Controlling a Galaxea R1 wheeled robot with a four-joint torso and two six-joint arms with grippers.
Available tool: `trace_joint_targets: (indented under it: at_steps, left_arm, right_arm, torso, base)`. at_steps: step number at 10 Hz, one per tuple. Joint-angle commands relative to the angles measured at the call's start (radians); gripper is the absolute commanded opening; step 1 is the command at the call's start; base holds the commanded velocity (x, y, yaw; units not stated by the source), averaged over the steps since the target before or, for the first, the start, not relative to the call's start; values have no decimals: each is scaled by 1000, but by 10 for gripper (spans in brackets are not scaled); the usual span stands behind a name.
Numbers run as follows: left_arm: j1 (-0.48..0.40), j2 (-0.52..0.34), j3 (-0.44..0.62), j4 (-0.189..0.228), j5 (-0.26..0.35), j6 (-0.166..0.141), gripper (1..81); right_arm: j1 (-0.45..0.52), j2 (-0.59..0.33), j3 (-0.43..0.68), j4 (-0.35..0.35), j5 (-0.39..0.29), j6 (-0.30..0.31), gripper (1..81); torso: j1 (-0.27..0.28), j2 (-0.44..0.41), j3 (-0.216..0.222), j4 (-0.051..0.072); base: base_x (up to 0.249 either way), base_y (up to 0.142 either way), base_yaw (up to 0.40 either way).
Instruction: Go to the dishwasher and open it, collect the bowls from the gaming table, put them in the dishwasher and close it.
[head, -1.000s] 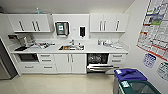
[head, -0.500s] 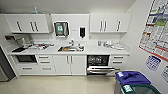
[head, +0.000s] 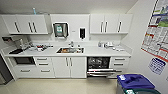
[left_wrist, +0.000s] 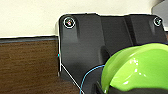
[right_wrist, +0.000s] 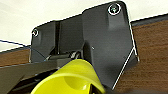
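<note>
Dishwasher: under the worktop, right of the sink, door lowered, racks exposed. Green bowl: at left wrist; yellow bowl: at right wrist; finger state cannot be told. Risk: lowered door snagging the approaching base.

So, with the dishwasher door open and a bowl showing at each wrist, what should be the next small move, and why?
Probably drive forward, bearing slightly right, toward the dishwasher. Its door is already down and the racks show, but it stands across the floor from the robot. A green bowl shows close at the left wrist and a yellow bowl at the right wrist, so they seem ready to load.
</note>
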Motion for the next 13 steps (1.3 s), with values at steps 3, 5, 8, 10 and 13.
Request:
trace_joint_targets:
  at_steps: [3, 5, 8, 10, 13]
  left_arm:
    - [-62, -11, -2, 12, 43, 0, 10]
    - [-61, -11, -2, 12, 44, 0, 10]
    - [-61, -8, -2, 12, 43, 0, 10]
    - [-62, -8, -2, 12, 43, 0, 10]
    - [-61, -8, -2, 12, 43, 0, 10]
  right_arm:
    - [55, -18, 2, -12, -42, 0, 10]
    - [58, -16, -1, -8, -42, -2, 10]
    - [58, -4, -20, -5, -42, 0, 10]
    - [55, 1, -21, -6, -42, 0, 10]
    - [52, 1, -23, -5, -42, 0, 10]
  torso:
    - [4, 2, -1, 0]
    - [3, 1, -1, 0]
    - [2, 1, 0, 0]
    - [3, 1, -1, 0]
    - [2, 1, -1, 0]
  base:
    - [138, 0, 0]
    - [138, 0, 0]
    - [138, 0, 0]
    - [138, 0, 0]
    - [158, -63, 0]
